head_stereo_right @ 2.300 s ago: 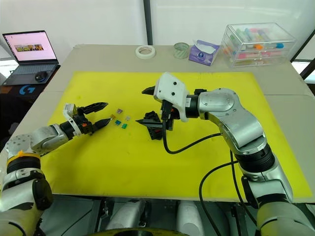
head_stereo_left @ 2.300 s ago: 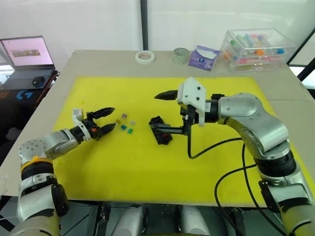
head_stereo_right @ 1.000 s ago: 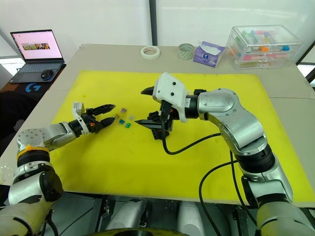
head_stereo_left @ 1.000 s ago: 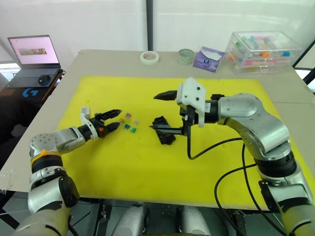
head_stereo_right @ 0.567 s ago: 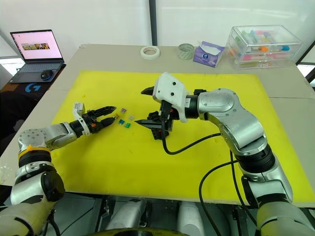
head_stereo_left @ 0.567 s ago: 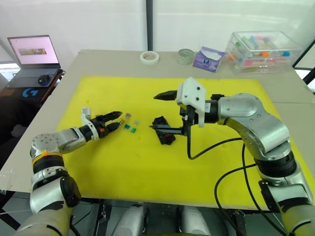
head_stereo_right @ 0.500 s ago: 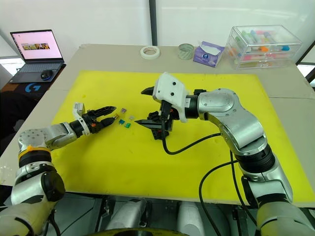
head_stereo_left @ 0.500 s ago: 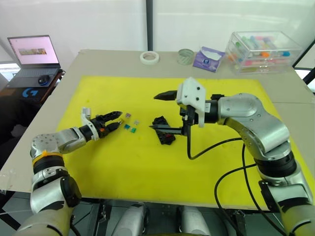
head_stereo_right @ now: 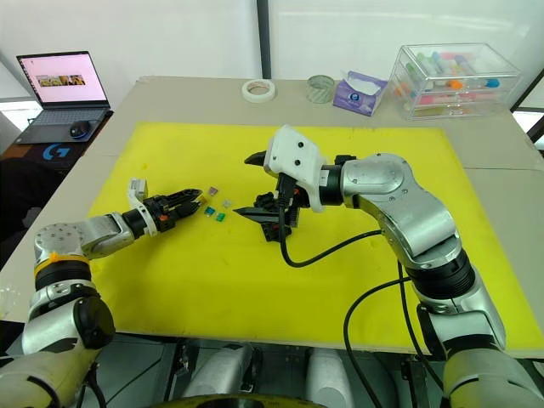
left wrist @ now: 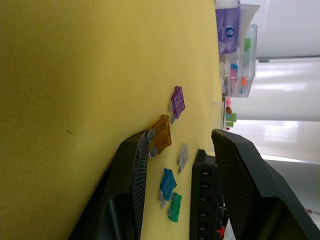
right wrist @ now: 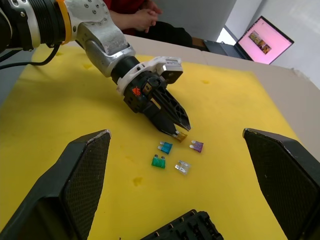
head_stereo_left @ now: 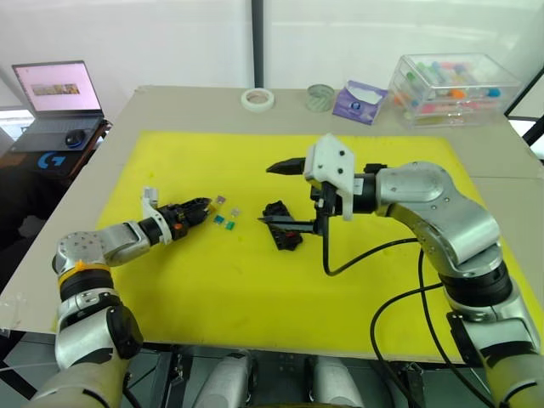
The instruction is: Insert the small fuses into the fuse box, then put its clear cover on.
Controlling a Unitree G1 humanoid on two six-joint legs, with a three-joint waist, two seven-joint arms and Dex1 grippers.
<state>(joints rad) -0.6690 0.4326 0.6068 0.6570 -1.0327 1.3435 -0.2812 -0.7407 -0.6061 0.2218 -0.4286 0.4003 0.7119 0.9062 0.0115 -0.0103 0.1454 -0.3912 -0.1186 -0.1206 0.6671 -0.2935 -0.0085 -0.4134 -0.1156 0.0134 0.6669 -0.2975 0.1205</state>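
Several small fuses lie loose on the yellow mat (head_stereo_left: pixel 255 289): orange (right wrist: pixel 181 135), purple (right wrist: pixel 197 146), teal (right wrist: pixel 164 147), green (right wrist: pixel 158 161) and grey (right wrist: pixel 182 167). My left gripper (head_stereo_left: pixel 201 208) lies low on the mat with its tips at the orange fuse (left wrist: pixel 161 135), which touches one finger (left wrist: pixel 134 165). Its jaws stand narrowly apart. The black fuse box (head_stereo_left: pixel 281 235) sits just right of the fuses. My right gripper (head_stereo_left: pixel 269 194) hangs wide open over the box, empty. The clear cover is out of view.
At the table's back stand a tape roll (head_stereo_left: pixel 258 99), a small round tin (head_stereo_left: pixel 321 96), a purple tissue pack (head_stereo_left: pixel 355 102) and a large clear box of coloured tubes (head_stereo_left: pixel 455 85). A laptop (head_stereo_left: pixel 55 89) sits far left. A person's hands (right wrist: pixel 145 10) rest at the table's left side.
My left gripper's fingers have drawn much closer together at the orange fuse and crept slightly toward the fuses. The right arm and fuse box have not moved.
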